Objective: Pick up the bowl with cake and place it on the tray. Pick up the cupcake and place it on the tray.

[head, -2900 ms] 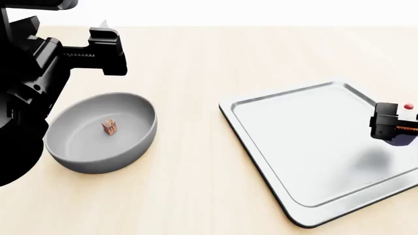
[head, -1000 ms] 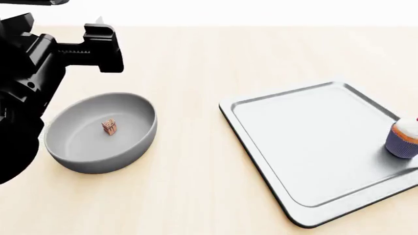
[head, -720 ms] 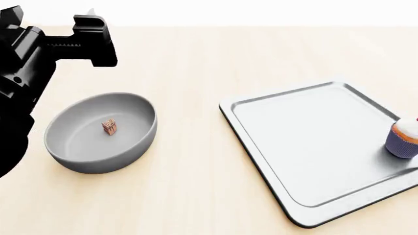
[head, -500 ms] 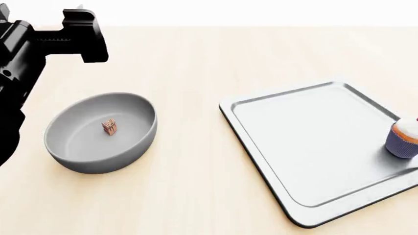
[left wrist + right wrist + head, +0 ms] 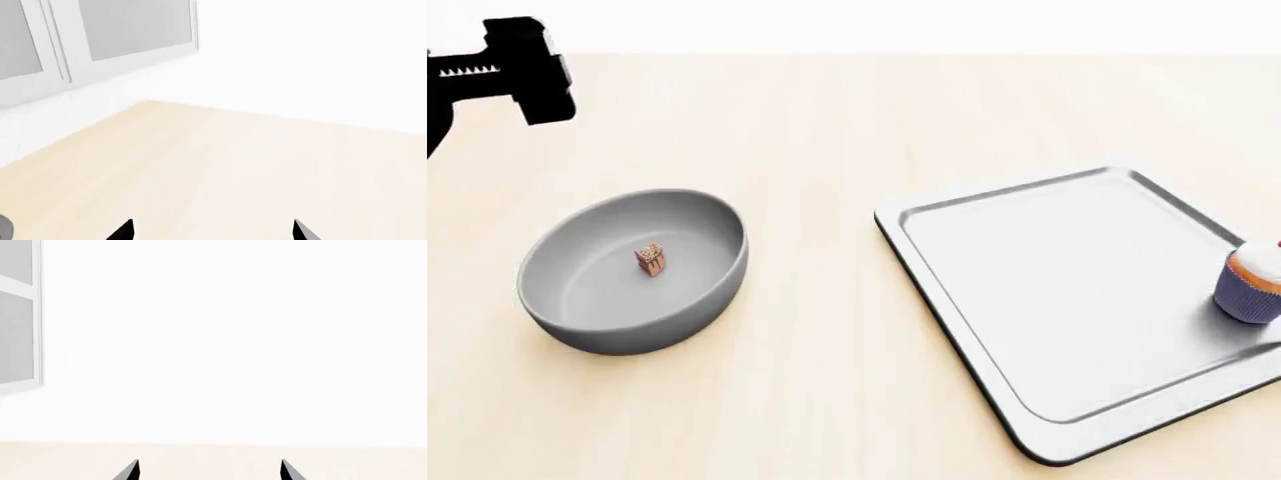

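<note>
The grey bowl (image 5: pixel 714 290) sits on the table at the left, with the tiny brown cake (image 5: pixel 650 259) inside it. The silver tray (image 5: pixel 1054 290) lies at the right. The cupcake (image 5: pixel 1252 282) stands upright on the tray near its right rim, partly cut off by the head view's edge. My left gripper (image 5: pixel 521 70) is raised at the far left, beyond the bowl and apart from it. It is open and empty, as the left wrist view (image 5: pixel 212 231) shows. My right gripper (image 5: pixel 209 471) is out of the head view; it is open and empty.
The light wood table (image 5: pixel 827 150) spreads between the bowl and the tray. The left wrist view shows the table's far corner (image 5: pixel 148 101) and grey window panels (image 5: pixel 133 30) on a white wall. The right wrist view shows mostly white wall.
My left arm has drawn back to the upper left, away from the bowl. Earlier, my right gripper let go of the cupcake on the tray and left the head view.
</note>
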`<state>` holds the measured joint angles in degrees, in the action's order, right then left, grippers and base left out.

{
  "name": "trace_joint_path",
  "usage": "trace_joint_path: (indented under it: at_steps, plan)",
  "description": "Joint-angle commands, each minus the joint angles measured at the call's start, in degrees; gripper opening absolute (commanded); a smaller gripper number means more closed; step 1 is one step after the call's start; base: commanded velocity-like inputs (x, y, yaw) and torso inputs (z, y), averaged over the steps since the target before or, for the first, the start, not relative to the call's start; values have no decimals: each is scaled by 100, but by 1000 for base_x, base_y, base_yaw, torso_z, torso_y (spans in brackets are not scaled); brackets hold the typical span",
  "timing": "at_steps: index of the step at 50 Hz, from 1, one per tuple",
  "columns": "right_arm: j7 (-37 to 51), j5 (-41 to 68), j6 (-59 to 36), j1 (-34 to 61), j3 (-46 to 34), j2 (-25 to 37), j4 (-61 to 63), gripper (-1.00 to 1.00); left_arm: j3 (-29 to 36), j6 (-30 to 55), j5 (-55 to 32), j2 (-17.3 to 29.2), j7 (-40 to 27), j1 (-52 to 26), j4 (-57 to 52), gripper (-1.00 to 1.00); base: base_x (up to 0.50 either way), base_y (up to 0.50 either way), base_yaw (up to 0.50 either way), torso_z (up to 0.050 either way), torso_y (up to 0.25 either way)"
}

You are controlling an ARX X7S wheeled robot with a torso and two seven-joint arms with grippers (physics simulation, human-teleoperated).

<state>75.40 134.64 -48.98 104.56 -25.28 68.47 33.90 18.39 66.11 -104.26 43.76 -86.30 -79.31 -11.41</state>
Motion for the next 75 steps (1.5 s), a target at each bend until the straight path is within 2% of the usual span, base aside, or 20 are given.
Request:
trace_joint_path:
  at_steps: [1, 7, 11, 14, 26, 46, 57, 75]
  plan:
    - [22, 11, 77, -6, -3, -28, 75, 100, 1093, -371, -433, 344, -355, -402, 656, 100, 0, 0, 0, 0, 0]
    - [-1, -24, 107, -46, -12, -50, 89, 100, 3465, -1423, -1495, 955, -361, -1438, 814, 100, 0, 0, 0, 0, 0]
    - [-23, -46, 138, -86, -12, -62, 105, 100, 4175, -1706, -1938, 1053, -349, -1752, 901, 100, 0, 0, 0, 0, 0]
    - [-46, -74, 169, -131, -10, -69, 119, 100, 4435, -1804, -2191, 1073, -324, -1840, 936, 100, 0, 0, 0, 0, 0]
    - [-54, -73, 213, -141, -10, -72, 131, 100, 4987, -2032, -3130, 1103, -297, -1922, 1160, 100, 0, 0, 0, 0, 0]
    - [-105, -139, 212, -153, -37, -103, 120, 100, 5710, -2354, -4033, 1136, -197, -2044, 1365, 100, 0, 0, 0, 0, 0]
    - [-117, -153, 247, -194, -41, -99, 156, 100, 5930, -2460, -4152, 1122, -84, -2053, 1552, 100, 0, 0, 0, 0, 0]
    - [-159, -200, 277, -236, -61, -130, 158, 100, 6326, -2364, -4073, 771, 198, -1854, 2403, 100, 0, 0, 0, 0, 0]
